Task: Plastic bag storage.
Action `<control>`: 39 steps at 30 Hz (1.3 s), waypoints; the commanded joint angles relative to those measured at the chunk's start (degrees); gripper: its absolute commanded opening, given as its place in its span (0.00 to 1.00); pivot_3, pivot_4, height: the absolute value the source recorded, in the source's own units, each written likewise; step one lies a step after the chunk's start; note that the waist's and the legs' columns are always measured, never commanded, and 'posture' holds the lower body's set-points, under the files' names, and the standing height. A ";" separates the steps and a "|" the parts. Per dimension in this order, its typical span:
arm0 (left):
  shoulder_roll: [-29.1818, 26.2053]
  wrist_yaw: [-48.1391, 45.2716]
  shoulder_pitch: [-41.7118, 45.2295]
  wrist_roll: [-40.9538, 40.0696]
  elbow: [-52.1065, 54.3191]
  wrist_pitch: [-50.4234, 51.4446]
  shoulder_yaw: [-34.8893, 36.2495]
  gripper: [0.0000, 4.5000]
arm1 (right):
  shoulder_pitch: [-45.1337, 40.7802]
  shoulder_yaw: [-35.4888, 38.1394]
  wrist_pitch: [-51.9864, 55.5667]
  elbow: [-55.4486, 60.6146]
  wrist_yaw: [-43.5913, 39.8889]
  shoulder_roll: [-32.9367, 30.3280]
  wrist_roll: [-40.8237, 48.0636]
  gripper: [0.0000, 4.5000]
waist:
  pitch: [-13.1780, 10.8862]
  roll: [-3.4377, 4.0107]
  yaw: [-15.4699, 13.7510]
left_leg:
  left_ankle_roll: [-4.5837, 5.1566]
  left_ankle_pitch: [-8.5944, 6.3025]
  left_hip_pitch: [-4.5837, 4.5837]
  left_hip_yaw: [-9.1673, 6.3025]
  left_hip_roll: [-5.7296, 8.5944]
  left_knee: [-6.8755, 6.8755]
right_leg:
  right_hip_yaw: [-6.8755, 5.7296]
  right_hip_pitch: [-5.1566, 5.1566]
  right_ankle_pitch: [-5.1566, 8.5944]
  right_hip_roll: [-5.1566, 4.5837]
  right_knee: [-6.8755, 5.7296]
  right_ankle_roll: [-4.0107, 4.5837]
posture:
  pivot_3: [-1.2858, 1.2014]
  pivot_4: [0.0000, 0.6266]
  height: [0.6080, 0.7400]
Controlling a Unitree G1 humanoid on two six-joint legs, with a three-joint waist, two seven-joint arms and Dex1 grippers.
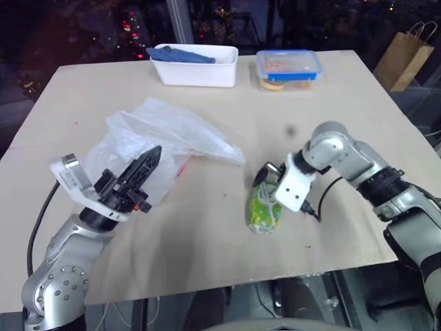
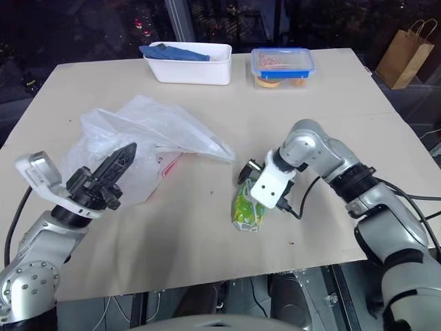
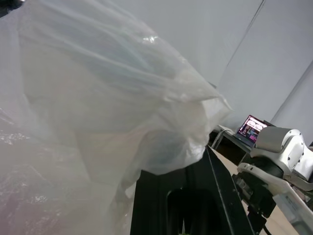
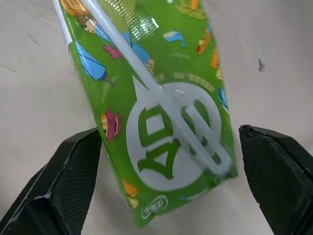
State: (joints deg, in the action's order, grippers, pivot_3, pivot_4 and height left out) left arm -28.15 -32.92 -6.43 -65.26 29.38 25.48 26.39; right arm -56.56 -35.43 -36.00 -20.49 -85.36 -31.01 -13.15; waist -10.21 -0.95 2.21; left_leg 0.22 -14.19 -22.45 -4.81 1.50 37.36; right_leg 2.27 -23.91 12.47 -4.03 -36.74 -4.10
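Note:
The plastic bag (image 1: 172,131), thin, translucent and crinkly, lies heaped on the left half of the table (image 1: 207,241). My left gripper (image 1: 153,156) is shut at the bag's near left edge and points up and to the right. In the left wrist view the bag's film (image 3: 107,98) drapes over the black fingers (image 3: 195,205). A small green snack packet (image 1: 264,210) lies near the table's middle. My right gripper (image 4: 168,134) points down over it, open, with one finger (image 4: 73,171) on each side of the packet (image 4: 161,98) and a gap to both.
A white tub (image 1: 195,72) holding a blue cloth and a clear box with a blue lid (image 1: 288,67) stand at the table's far edge. A brown paper bag (image 1: 406,55) stands on the floor beyond the far right corner.

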 commanded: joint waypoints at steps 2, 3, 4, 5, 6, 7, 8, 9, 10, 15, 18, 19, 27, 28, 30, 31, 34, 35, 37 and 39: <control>0.73 -0.53 0.03 0.80 1.21 -1.49 0.12 0.00 | -0.99 -1.66 -1.66 1.19 0.44 1.69 -1.42 0.99 | 0.00 0.00 0.07 | 0.01 0.00 0.04 0.01 0.00 -0.01 | 0.01 0.02 0.00 0.00 0.00 0.00 | 0.52 0.24 1.00; 0.95 -0.63 -0.06 1.09 1.18 -1.61 0.05 0.00 | -0.28 -2.37 -1.52 1.82 0.02 1.73 -1.98 0.99 | 0.00 0.00 0.06 | 0.01 0.00 0.04 0.00 0.00 -0.01 | 0.01 0.03 0.00 0.01 -0.01 0.00 | 0.52 0.24 1.00; 1.19 -0.72 -0.09 1.40 1.08 -1.75 -0.02 0.00 | 0.71 -3.15 -0.84 2.73 -0.62 1.51 -2.45 0.99 | 0.00 0.00 0.06 | 0.01 0.00 0.05 0.00 0.00 -0.01 | 0.01 0.03 0.00 0.00 -0.01 0.00 | 0.52 0.24 1.00; 1.34 -0.81 -0.17 1.58 1.05 -1.86 -0.03 0.00 | 1.51 -3.79 -0.49 3.63 -0.99 1.06 -3.11 0.99 | 0.01 -0.01 0.04 | 0.01 0.00 0.05 0.00 0.00 -0.01 | 0.01 0.03 0.00 0.00 -0.01 0.00 | 0.52 0.24 1.00; 1.44 -0.90 -0.20 1.72 1.01 -1.93 -0.04 0.00 | 2.11 -4.22 -0.17 4.40 -1.40 0.64 -3.38 0.99 | 0.01 -0.01 0.02 | 0.01 -0.01 0.07 0.00 0.00 -0.01 | 0.01 0.06 0.00 0.00 -0.01 0.00 | 0.52 0.24 1.00; 1.52 -0.99 -0.27 1.78 1.00 -1.97 0.00 0.00 | 2.81 -4.31 1.01 5.38 -1.83 0.31 -3.25 0.99 | 0.01 -0.01 -0.03 | 0.01 -0.01 0.07 -0.01 0.00 -0.02 | 0.01 0.07 0.00 0.00 0.00 0.00 | 0.52 0.24 1.00; 1.56 -1.07 -0.37 1.82 1.03 -2.00 0.06 0.00 | 3.26 -4.25 1.95 6.24 -2.08 0.03 -3.27 0.99 | 0.02 -0.01 -0.07 | 0.03 -0.02 0.09 -0.02 0.00 -0.02 | 0.00 0.11 0.00 0.00 0.00 0.00 | 0.52 0.24 1.00; 1.62 -1.20 -0.50 1.91 0.98 -2.06 0.15 0.00 | 3.60 -4.18 2.90 7.05 -2.54 -0.55 -3.46 0.99 | 0.02 -0.01 -0.09 | 0.04 -0.03 0.12 -0.03 0.00 -0.02 | 0.00 0.13 0.00 0.00 0.00 0.01 | 0.52 0.24 1.00; 1.68 -1.33 -0.63 1.98 0.92 -2.13 0.23 0.00 | 3.85 -4.05 3.70 7.72 -2.86 -1.11 -3.65 0.99 | 0.02 -0.01 -0.12 | 0.04 -0.03 0.13 -0.02 0.01 -0.02 | 0.00 0.15 0.00 -0.01 0.00 0.01 | 0.52 0.24 1.00; 2.10 -2.00 -0.97 2.57 0.46 -2.18 -0.10 0.00 | 4.40 -2.73 6.84 9.76 -2.78 -2.60 -2.68 0.84 | 0.02 -0.01 -0.34 | 0.06 -0.04 0.14 -0.04 0.04 -0.02 | 0.00 0.17 0.01 -0.03 0.01 0.00 | 0.52 0.24 1.00; 2.21 -2.32 -0.76 2.91 0.14 -2.05 -0.41 0.00 | 5.38 -2.69 9.10 12.25 -3.65 -3.59 -1.78 0.84 | 0.02 -0.01 -0.53 | 0.06 -0.04 0.16 -0.05 0.04 -0.02 | -0.01 0.19 0.01 -0.03 0.01 0.00 | 0.52 0.24 1.00; 2.21 -2.45 -0.59 3.02 -0.05 -1.97 -0.51 0.00 | 5.92 -2.58 10.11 13.20 -3.46 -3.74 -1.66 0.74 | 0.02 -0.02 -0.54 | 0.07 -0.04 0.16 -0.05 0.05 -0.02 | -0.01 0.19 0.01 -0.03 0.01 0.01 | 0.52 0.24 1.00; 1.80 -3.44 0.72 3.46 -1.77 -1.74 -1.06 0.00 | 9.17 -0.12 19.11 19.03 -3.38 -6.52 -0.11 0.72 | 0.04 -0.06 -1.12 | 0.08 -0.05 0.18 -0.07 0.06 -0.03 | -0.04 0.23 0.01 -0.04 0.03 0.01 | 0.52 0.24 1.00; 1.78 -3.52 0.83 3.50 -1.91 -1.74 -1.14 0.00 | 9.69 0.73 21.17 19.50 -3.35 -7.27 0.22 0.72 | 0.04 -0.06 -1.21 | 0.08 -0.05 0.18 -0.07 0.06 -0.03 | -0.04 0.23 0.01 -0.04 0.03 0.00 | 0.52 0.24 1.00; 1.81 -3.75 1.05 3.67 -2.14 -1.73 -1.38 0.00 | 10.47 2.95 24.76 19.28 -2.64 -8.56 1.53 0.72 | 0.04 -0.06 -1.55 | 0.08 -0.05 0.16 -0.09 0.06 -0.02 | -0.07 0.24 0.01 -0.04 0.04 0.01 | 0.52 0.24 1.00; 1.84 -3.82 1.09 3.72 -2.17 -1.72 -1.46 0.00 | 10.70 3.69 25.93 19.13 -2.22 -8.87 2.18 0.72 | 0.04 -0.06 -1.59 | 0.09 -0.05 0.16 -0.09 0.08 -0.02 | -0.07 0.24 0.01 -0.07 0.04 0.01 | 0.52 0.24 1.00; 1.90 -4.41 0.95 3.61 -2.07 -1.42 -2.13 0.00 | 12.94 12.30 40.37 18.94 3.74 -5.03 11.91 0.72 | 0.05 -0.10 -1.56 | 0.09 -0.06 0.15 -0.09 0.11 -0.01 | -0.07 0.26 0.01 -0.09 0.06 0.00 | 0.52 0.24 1.00; 1.88 -4.64 0.76 3.52 -1.90 -1.25 -2.36 0.00 | 13.38 15.25 46.38 19.56 6.62 -3.66 13.96 0.72 | 0.03 -0.12 -1.50 | 0.09 -0.06 0.15 -0.12 0.11 -0.02 | -0.08 0.28 0.01 -0.08 0.07 0.01 | 0.52 0.24 1.00; 1.76 -5.15 0.30 3.34 -1.37 -0.95 -2.81 0.00 | 14.10 18.13 56.92 23.00 8.77 -2.76 16.82 0.72 | -0.02 -0.03 -1.28 | 0.09 -0.06 0.09 -0.10 0.09 -0.02 | -0.04 0.16 0.01 -0.07 0.03 0.01 | 0.52 0.24 1.00; 1.70 -5.70 -0.17 2.37 -0.53 -0.38 -3.16 0.00 | 14.31 19.22 65.40 26.50 11.75 -0.67 19.05 0.72 | -0.04 0.00 -1.29 | 0.09 -0.05 0.05 -0.10 0.08 -0.02 | -0.03 0.11 0.01 -0.05 0.02 0.02 | 0.52 0.24 1.00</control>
State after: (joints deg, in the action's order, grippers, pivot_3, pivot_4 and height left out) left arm -25.97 -37.68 -6.27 -62.03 26.48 24.99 23.21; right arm -41.61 -19.00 23.46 1.03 -75.86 -32.89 2.44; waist -10.25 -0.95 0.91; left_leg 0.31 -14.25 -22.40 -4.92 1.56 37.34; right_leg 2.23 -23.80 12.48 -4.07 -36.71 -4.08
